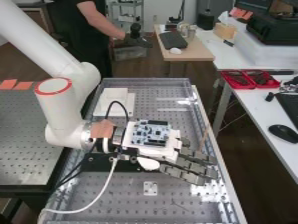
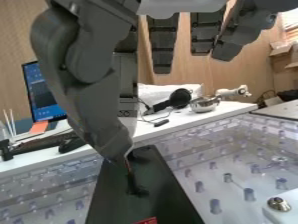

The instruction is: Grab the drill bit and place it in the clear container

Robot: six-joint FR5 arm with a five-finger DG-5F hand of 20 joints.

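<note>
The hand (image 1: 189, 167) stretches out over the perforated bench in the high view, its dark grey fingers straight. In the wrist view the hand (image 2: 100, 107) shows its thumb angled down beside the long straight fingers. Just below the thumb's tip, a thin reddish-brown shaft with a dark lower end (image 2: 136, 189) stands out against a dark plate (image 2: 153, 175); it may be the drill bit, and whether the thumb touches it is unclear. A transparent cover or tray (image 1: 169, 89) lies over the bench; I cannot tell whether it is the clear container.
Pale blocks (image 1: 116, 101) sit on the bench behind the arm. A white cable (image 1: 100, 197) runs over its near left part. Red trays (image 1: 249, 79) and a black mouse (image 1: 284, 133) are on the side table at the right. A metal bolt head (image 2: 278, 203) stands near the plate.
</note>
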